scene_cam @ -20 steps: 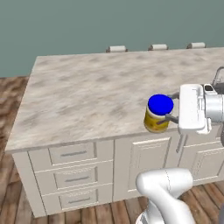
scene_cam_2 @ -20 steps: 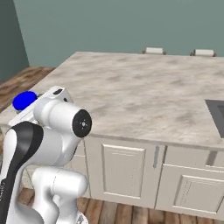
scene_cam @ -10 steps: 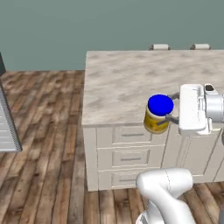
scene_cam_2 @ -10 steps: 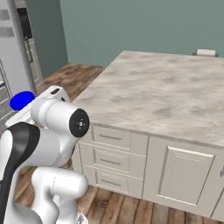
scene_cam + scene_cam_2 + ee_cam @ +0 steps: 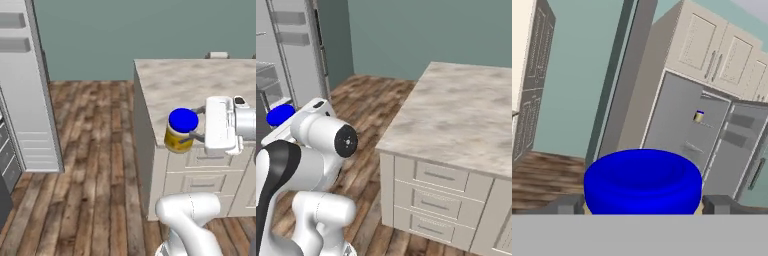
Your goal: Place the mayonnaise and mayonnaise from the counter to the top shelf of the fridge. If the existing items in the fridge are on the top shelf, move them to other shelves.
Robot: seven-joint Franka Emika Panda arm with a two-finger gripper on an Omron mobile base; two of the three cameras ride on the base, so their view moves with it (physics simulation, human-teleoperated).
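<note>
A mayonnaise jar (image 5: 180,132) with a blue lid and yellow body hangs in the air beside the counter (image 5: 200,82) edge, with my gripper (image 5: 186,127) shut on it from both sides. Its blue lid (image 5: 280,115) peeks out left of my arm in the right base view. From the hand, the lid (image 5: 643,177) looms large between the fingertips (image 5: 567,204). Far ahead stands the grey fridge (image 5: 682,125) with its doors open. A second small mayonnaise jar (image 5: 699,116) sits high up inside it; I cannot tell on which shelf.
The fridge's grey door (image 5: 27,90) stands at the left over a wooden floor (image 5: 95,165). The counter (image 5: 466,120) with cream drawers (image 5: 436,200) is to the right. Cream wall cabinets (image 5: 722,55) hang above the fridge.
Both base views have swung left: the counter slid to the right and the fridge came into sight. The jar stays in my gripper, held the same way.
</note>
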